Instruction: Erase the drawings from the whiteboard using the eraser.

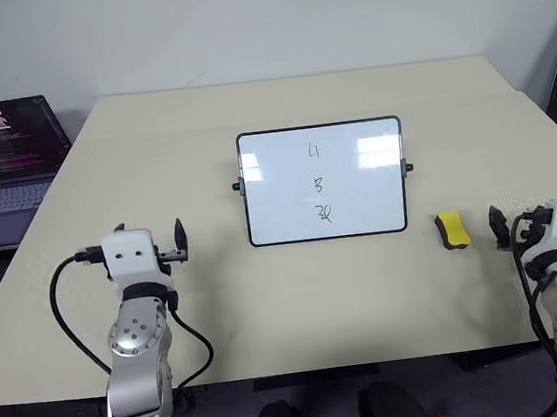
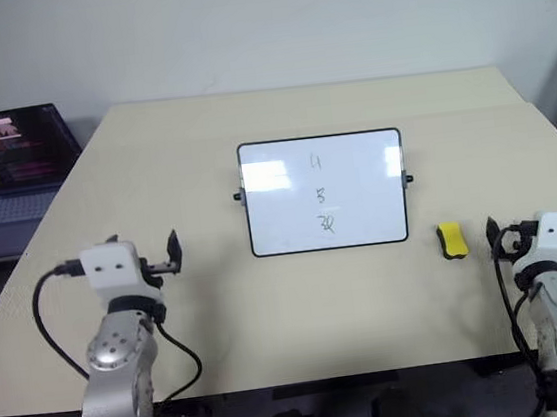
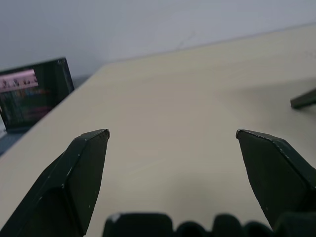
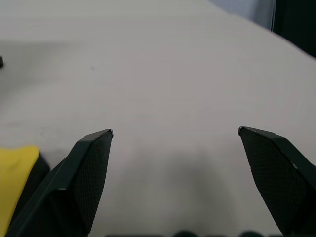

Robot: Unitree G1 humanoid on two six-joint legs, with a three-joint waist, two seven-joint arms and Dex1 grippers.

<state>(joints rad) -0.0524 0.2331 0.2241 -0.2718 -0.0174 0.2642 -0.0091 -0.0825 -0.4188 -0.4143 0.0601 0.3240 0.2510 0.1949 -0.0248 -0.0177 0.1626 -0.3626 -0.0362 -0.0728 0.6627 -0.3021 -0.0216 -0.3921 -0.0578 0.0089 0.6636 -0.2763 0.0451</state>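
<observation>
Yellow eraser (image 1: 452, 230) on table (image 1: 219, 306) btwn whiteboard (image 1: 324, 181) (drawings (image 1: 319, 181) intact) & right gripper (image 1: 514, 224), both grippers' fingers apart, empty.

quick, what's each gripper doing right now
left gripper: open, holding nothing, over the bare table.
right gripper: open, holding nothing, the eraser lying just beside it.

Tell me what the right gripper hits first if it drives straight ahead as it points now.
Probably nothing: the right gripper points over bare table, jaws open. The eraser sits just off its line, toward the whiteboard.
</observation>
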